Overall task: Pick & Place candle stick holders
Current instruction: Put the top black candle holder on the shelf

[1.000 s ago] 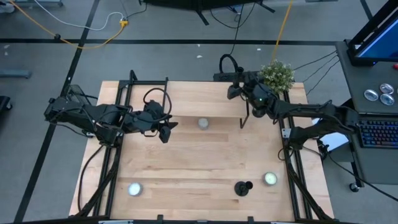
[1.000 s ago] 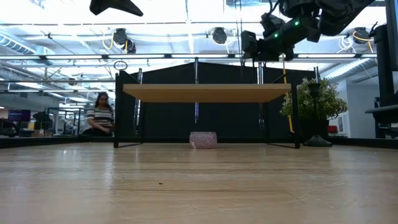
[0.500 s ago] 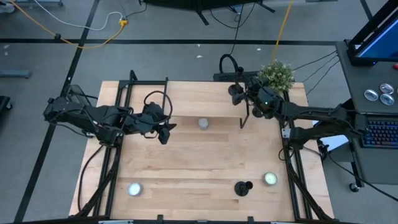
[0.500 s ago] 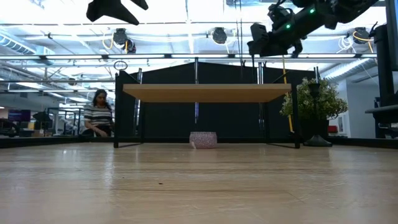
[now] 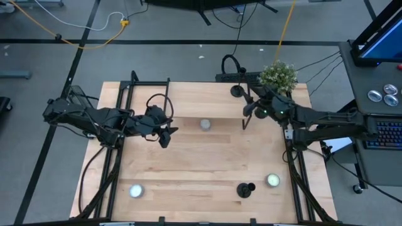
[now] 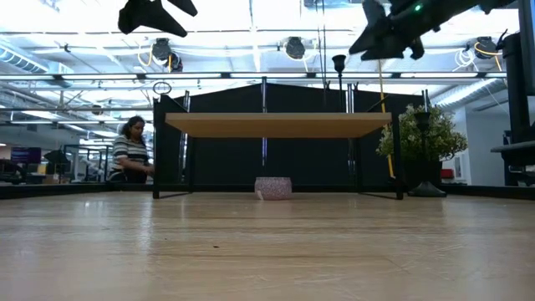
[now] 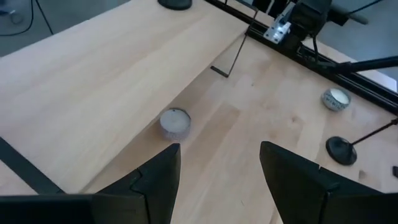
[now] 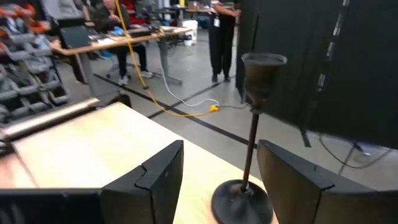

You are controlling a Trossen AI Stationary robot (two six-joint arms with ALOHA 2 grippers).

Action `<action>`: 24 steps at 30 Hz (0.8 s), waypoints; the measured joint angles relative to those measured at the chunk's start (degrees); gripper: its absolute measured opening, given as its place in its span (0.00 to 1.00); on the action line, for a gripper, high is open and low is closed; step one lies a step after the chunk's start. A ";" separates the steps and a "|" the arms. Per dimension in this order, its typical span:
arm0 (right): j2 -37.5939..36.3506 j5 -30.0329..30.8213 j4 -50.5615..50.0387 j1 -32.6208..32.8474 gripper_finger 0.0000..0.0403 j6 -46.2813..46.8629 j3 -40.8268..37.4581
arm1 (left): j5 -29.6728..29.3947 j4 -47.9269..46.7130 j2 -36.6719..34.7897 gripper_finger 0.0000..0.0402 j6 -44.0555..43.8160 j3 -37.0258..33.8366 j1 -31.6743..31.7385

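Black candle stick holder (image 8: 252, 149) upright on shelf (image 5: 188, 94), cup empty.

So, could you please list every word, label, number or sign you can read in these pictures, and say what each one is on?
None: no text can be read in any view.
The blue monitor at the high view's right edge shows no legible writing.
The keyboard beside it has keys too small to read.
The candle stick holder on the raised shelf and the tealights bear no visible markings.
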 joint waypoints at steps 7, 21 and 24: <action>-6.35 -0.04 -8.34 3.35 0.49 7.62 0.00 | 1.06 0.00 -0.59 0.56 4.59 0.02 -0.09; -11.20 -0.13 -12.91 5.15 0.49 5.43 0.00 | 3.47 -0.66 -9.04 0.56 12.80 -1.27 -0.22; -11.20 -2.34 -12.86 5.25 0.49 4.08 0.00 | 3.40 0.83 -12.88 0.56 12.89 -5.17 -0.20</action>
